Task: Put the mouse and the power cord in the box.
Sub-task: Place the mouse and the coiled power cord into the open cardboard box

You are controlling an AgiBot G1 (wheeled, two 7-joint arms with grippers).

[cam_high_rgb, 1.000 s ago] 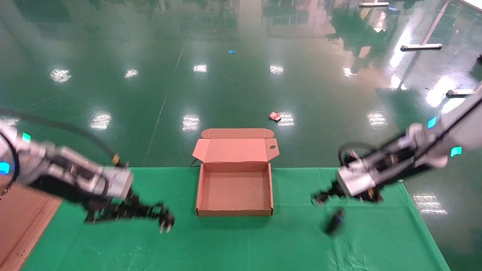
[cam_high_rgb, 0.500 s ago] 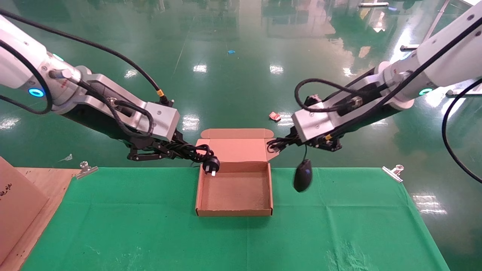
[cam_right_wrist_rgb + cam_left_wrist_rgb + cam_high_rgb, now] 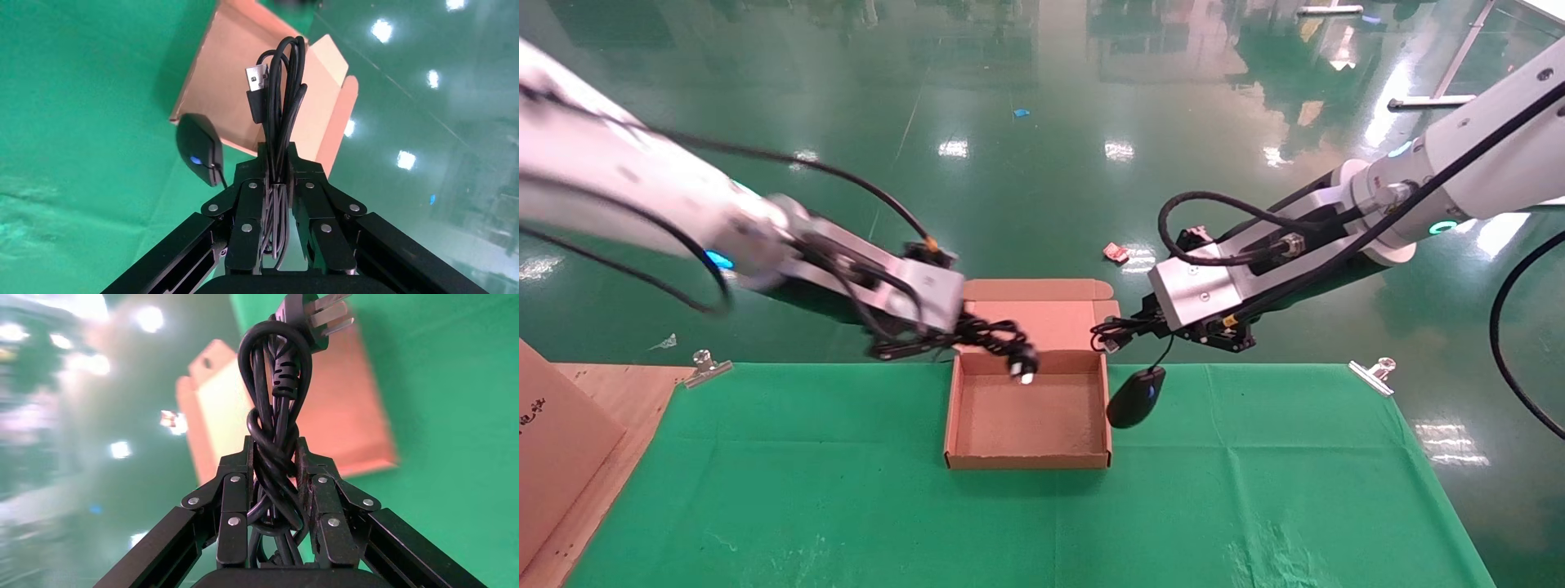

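Note:
The brown cardboard box [image 3: 1026, 461] lies open on the green cloth, its lid [image 3: 1030, 322] folded back. My left gripper [image 3: 956, 335] is shut on the coiled power cord [image 3: 993, 335], above the box's back left corner. The cord's plug [image 3: 1024, 371] hangs over the box's inside. In the left wrist view the left gripper [image 3: 275, 447] clamps the power cord [image 3: 275, 386] with the box [image 3: 361, 416] beyond. My right gripper [image 3: 1128, 327] is shut on the mouse's bundled thin cable [image 3: 281, 79]. The mouse [image 3: 1136, 398] dangles just outside the box's right wall, and also shows in the right wrist view [image 3: 199, 147].
The green cloth [image 3: 1042, 523] covers the table, held by metal clips at the back left [image 3: 705, 365] and back right [image 3: 1373, 371]. A wooden board and a cardboard sheet [image 3: 552, 457] sit at the left edge. Shiny green floor lies beyond the table.
Both arms rose from the cloth and closed in on the box. The left gripper carried the power cord rightward over the box's back. The mouse swung leftward to the box's right wall.

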